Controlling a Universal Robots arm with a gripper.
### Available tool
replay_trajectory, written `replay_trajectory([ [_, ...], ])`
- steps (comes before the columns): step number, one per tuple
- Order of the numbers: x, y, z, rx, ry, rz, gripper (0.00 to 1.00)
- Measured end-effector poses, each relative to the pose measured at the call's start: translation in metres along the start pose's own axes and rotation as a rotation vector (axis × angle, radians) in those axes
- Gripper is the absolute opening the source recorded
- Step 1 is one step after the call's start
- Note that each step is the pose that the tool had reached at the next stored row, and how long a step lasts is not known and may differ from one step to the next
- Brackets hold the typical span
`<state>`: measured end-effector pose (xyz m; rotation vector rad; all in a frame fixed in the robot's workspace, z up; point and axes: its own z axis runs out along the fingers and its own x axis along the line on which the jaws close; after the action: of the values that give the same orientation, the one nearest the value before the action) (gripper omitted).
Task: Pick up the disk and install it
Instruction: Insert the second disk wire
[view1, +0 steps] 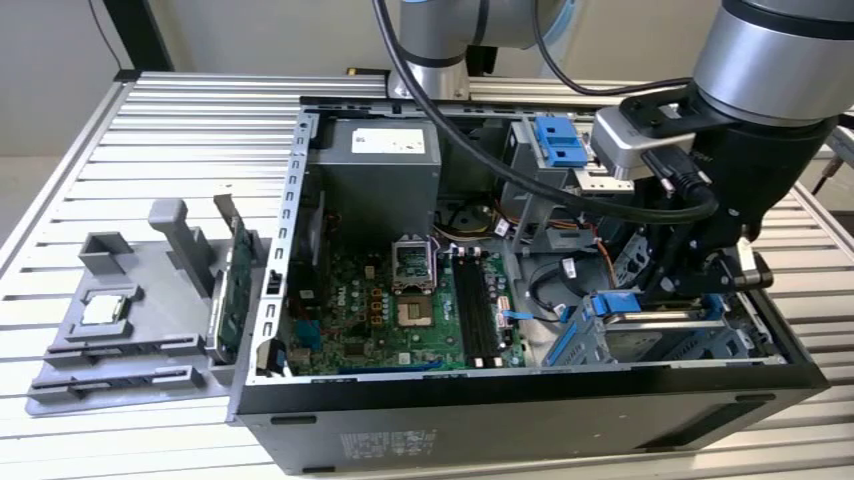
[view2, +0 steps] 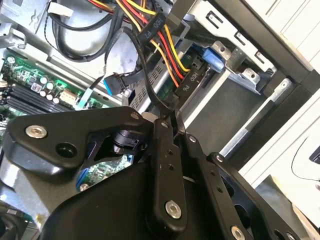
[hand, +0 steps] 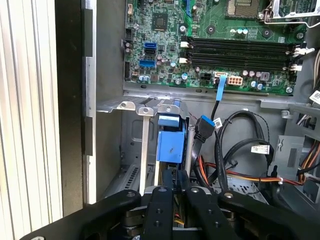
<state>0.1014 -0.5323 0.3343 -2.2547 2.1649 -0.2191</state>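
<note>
The disk stands on edge in the silver drive bay at the case's corner on the exterior view's right. Its blue carrier end (view1: 617, 304) (hand: 170, 142) (view2: 216, 59) faces up out of the bay. My gripper (view1: 683, 290) (hand: 175, 181) (view2: 171, 125) reaches down into the case just above that blue end. Its black fingers are shut against each other with nothing between them. The disk's metal body is mostly hidden by the bay walls.
The open computer case (view1: 534, 400) lies on a slatted table, with the green motherboard (view1: 400, 300) on its floor. Black, red and yellow cables (hand: 230, 150) crowd the bay's side. A blue latch (view1: 561, 140) sits on the upper cage. A grey fixture holding a processor chip (view1: 107, 308) stands on the exterior view's left.
</note>
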Motion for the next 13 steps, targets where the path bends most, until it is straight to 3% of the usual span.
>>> replay_trajectory([
  [13, -0.0004, -0.0002, 0.0067, -0.0001, 0.0019, 0.0, 0.0],
])
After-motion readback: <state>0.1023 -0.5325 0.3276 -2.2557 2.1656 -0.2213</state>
